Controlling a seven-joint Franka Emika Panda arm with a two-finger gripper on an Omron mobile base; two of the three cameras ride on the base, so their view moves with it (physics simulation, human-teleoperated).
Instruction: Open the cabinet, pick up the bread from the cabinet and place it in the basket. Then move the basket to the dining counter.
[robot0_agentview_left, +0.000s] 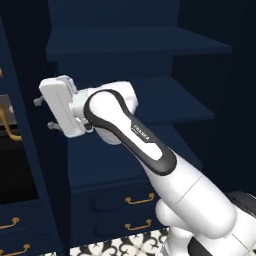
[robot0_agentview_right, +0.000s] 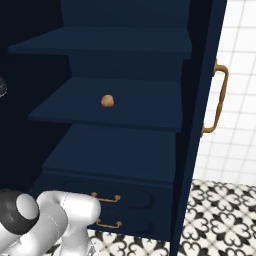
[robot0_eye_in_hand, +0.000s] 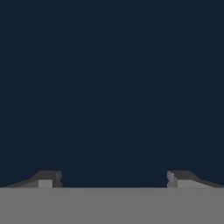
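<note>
The cabinet stands open, its navy shelves bare except for the bread, a small golden-brown roll lying on the middle shelf. My gripper is up at the cabinet's left side, level with that shelf and pointing left at the opened left door. In the hand view the gripper is open, its two fingertips far apart with nothing between them, and a flat navy surface lies close ahead. The basket and the dining counter are out of view.
The right door is swung out, its long brass handle facing the white tiled wall. Low navy drawers with brass pulls sit under the shelves. Patterned black-and-white floor tiles lie in front.
</note>
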